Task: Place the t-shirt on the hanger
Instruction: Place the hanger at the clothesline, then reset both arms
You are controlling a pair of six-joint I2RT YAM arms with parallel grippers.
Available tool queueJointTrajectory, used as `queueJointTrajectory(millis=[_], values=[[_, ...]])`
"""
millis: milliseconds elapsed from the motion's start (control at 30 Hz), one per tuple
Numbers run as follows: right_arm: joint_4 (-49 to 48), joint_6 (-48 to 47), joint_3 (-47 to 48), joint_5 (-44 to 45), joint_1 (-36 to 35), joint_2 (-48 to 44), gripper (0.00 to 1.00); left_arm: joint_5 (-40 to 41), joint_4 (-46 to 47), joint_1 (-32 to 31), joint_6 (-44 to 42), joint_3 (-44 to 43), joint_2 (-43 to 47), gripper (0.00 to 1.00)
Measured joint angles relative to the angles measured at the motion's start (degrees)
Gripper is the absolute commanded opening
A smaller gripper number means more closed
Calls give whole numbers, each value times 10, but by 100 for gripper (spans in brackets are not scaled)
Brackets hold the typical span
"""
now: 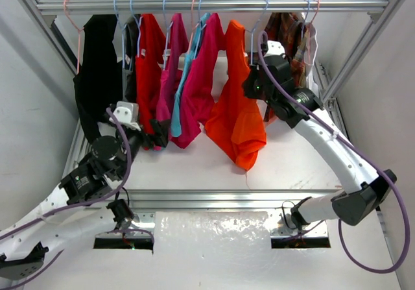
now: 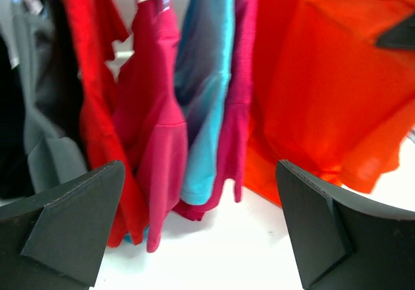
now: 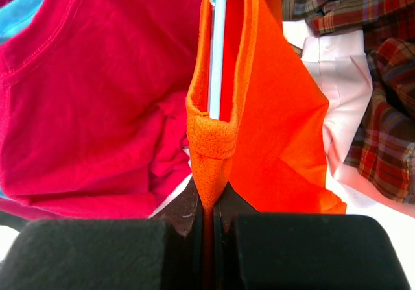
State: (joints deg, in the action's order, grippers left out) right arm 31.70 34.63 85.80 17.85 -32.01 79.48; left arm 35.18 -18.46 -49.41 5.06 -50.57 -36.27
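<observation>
- Right gripper (image 3: 207, 220) is clamped on a folded edge of the t-shirt (image 3: 285, 128), pinched right at the fingertips. Can't tell if that edge is sleeve or neck.
- Hanger (image 3: 217, 43) bar runs straight up and away from the pinch, inside the fold, with its long axis in line with the fingers. Cloth wraps the bar on both sides, so I'd say any pull should go along the bar, not across it.
- Left gripper (image 2: 201, 238) is spread wide with nothing between the fingers. T-shirt is ahead and to its right, well apart. Red shirt (image 2: 91, 76) and magenta shirt (image 2: 155, 134) sit more squarely in front of it.
- Right arm is the one at the t-shirt. Left would have to get past the magenta shirt to reach it.
- T-shirt hangs over the table (image 1: 194, 167), between the magenta shirt and the plaid shirt (image 3: 363, 43), hem sagging low.
- Rail (image 1: 214, 4) is farthest back and carries the row: black garment, red shirt, magenta shirt, light blue shirt, t-shirt, plaid shirt. Hanger hook looks to be up at the rail, but can't confirm it's seated.
- No bins or trays in view.
</observation>
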Motion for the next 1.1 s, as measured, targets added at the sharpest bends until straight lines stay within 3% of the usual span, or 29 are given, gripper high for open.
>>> queueJointTrajectory(millis=[200,467,533,600,800,900,1100], values=[[16,-43,20,10,-1,27,0,14,-14,39,27,-9,-57,100],[54,-98,55,50,-19,57,5,-63,-9,138,43,-9,-87,100],[37,-95,24,46,-13,37,39,-71,-9,142,43,-9,-84,100],[40,-85,-14,36,-7,9,97,-76,-15,143,46,-9,-79,100],[57,-98,-110,-33,-4,-112,99,-38,-73,143,76,-12,-27,99],[69,-129,-168,-50,-4,-231,99,5,-111,143,95,-15,15,100],[150,-166,-203,32,-4,-434,99,76,-170,143,118,-22,89,99]])
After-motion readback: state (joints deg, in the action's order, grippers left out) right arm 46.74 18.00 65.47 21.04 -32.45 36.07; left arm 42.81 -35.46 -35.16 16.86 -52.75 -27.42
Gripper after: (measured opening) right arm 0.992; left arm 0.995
